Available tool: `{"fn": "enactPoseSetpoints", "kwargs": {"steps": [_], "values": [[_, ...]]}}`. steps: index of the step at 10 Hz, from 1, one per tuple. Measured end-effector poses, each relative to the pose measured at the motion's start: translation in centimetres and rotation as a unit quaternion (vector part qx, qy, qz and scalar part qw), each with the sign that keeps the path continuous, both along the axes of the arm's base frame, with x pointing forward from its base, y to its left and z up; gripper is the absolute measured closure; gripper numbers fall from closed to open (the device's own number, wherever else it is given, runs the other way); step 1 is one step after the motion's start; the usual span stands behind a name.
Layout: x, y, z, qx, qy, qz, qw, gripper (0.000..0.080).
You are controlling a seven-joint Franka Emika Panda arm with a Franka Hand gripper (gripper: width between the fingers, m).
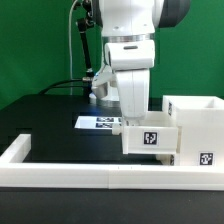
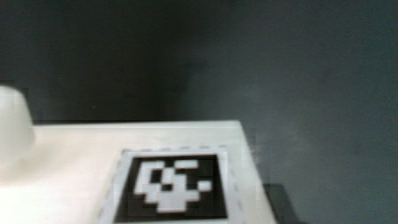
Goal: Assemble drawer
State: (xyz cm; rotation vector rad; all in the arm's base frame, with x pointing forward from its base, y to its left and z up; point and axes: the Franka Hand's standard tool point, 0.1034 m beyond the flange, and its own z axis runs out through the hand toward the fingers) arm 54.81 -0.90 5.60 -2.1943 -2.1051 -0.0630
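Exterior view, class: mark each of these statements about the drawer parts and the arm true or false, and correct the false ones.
1. The gripper is down at the small tray box. True.
2. The tall casing stands at the exterior view's left. False: it stands at the right.
3. The marker board lies flat on the black table. True.
4. The tray box shows no tag. False: a square tag faces the camera.
5. The low white border wall runs along the front. True.

You've got a black table [image 1: 45, 125] carrying the marker board [image 1: 100, 122], white border wall [image 1: 70, 172], and drawer casing [image 1: 195, 125].
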Motion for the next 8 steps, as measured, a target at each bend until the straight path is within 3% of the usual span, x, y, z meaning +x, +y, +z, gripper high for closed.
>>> {"fn": "enactPoseSetpoints", "kwargs": {"steps": [8], "values": [[0.20,0.31,0.06,-0.005,-0.007,0.053,0.999,0.0757]]}}
